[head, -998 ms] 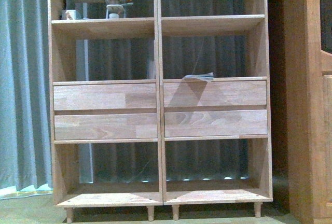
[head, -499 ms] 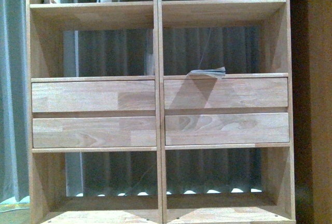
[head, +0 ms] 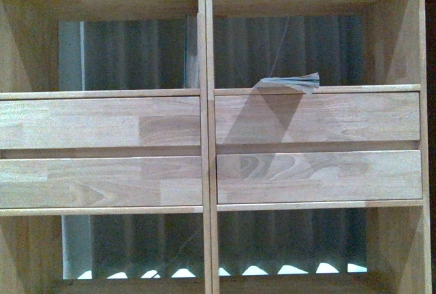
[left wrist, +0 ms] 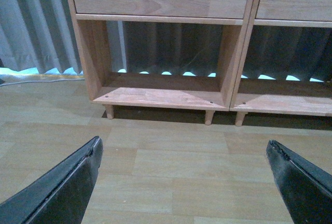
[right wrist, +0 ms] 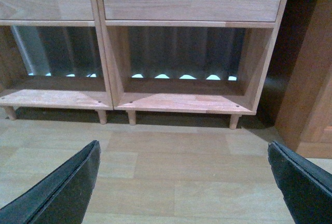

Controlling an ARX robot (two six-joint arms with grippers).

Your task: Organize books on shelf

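The light-wood shelf (head: 207, 171) fills the view ahead. Low down, the left gripper (left wrist: 183, 141) and right gripper (right wrist: 183, 143) hang over the plank floor (left wrist: 166, 167), jaws spread wide, holding nothing. The thin paperback (head: 291, 83) lies flat in the right column, on the ledge just above the upper drawer front (head: 320, 117), one corner curling up. It looks light and floppy; I'd pinch it near the spine, not by the loose cover. A thin teal-edged book stands upright in the left column, against the middle divider.
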